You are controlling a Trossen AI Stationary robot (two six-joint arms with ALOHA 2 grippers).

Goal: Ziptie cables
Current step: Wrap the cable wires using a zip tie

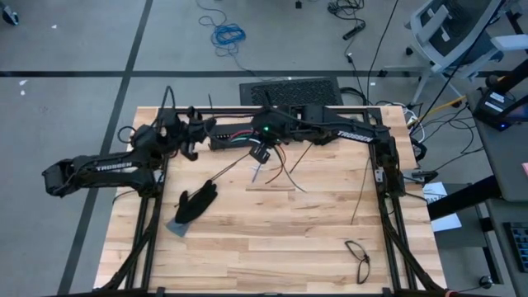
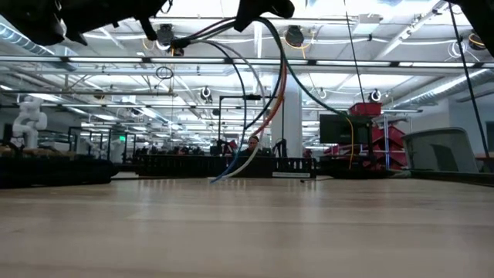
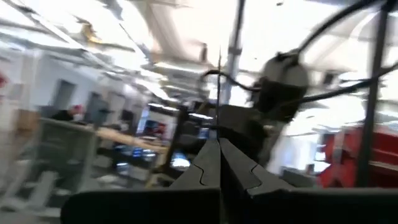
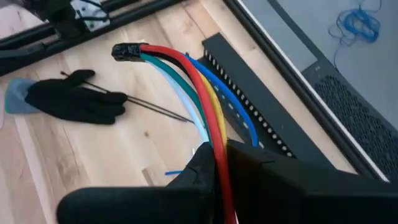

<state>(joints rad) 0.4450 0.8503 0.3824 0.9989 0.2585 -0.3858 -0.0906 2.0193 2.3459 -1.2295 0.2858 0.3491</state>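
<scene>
Several cables [image 4: 205,99], red, green, white, yellow, blue, bundled; right hand [image 4: 219,163] clamped on them; left hand [image 3: 219,163] together

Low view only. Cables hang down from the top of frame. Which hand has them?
Observer: The right hand has them. It is shut on the cables, which run through it as one bundle.
Operator: Where is the left hand?
Observer: The left hand is shut and raised over the table's back left part, apart from the bundle.
Operator: Anything lying on the table that I can't see?
Observer: A black glove lies on the left side of the table, with thin black strips next to it.
</scene>
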